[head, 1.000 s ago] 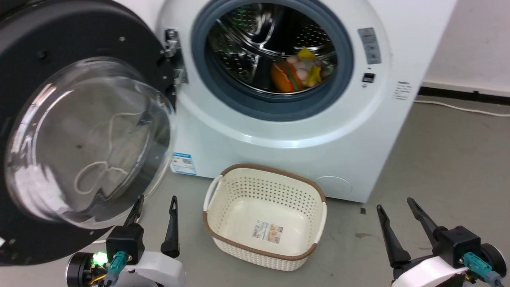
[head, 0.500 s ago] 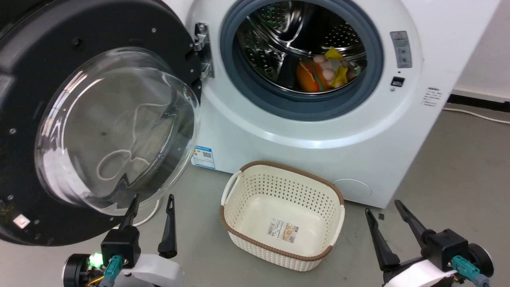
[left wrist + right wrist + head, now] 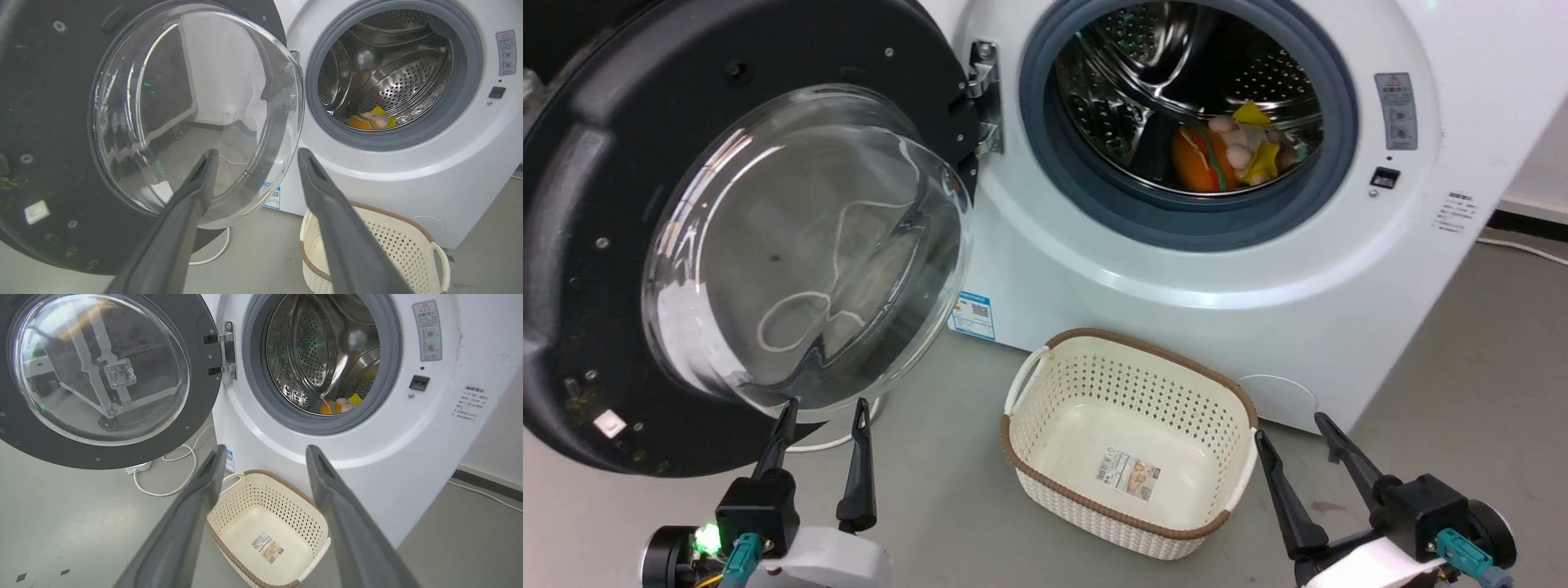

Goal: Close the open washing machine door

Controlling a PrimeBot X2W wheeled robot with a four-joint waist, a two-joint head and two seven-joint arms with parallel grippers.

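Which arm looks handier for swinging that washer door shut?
Left, probably. The left end effector hovers open right by the washing machine door, which hangs open on that side. The right end effector sits beside the basket, farther off.

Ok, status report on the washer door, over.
Left hand open, right hand open, both empty. Washing machine door stands wide open. Basket low in front, possibly in its swing path.

White washing machine [image 3: 1135, 294] with grey seal [image 3: 1176, 230]; door [image 3: 588, 204] rimmed black around clear glass; cream perforated basket [image 3: 1094, 527] with brown rim; grey floor [image 3: 1462, 367].
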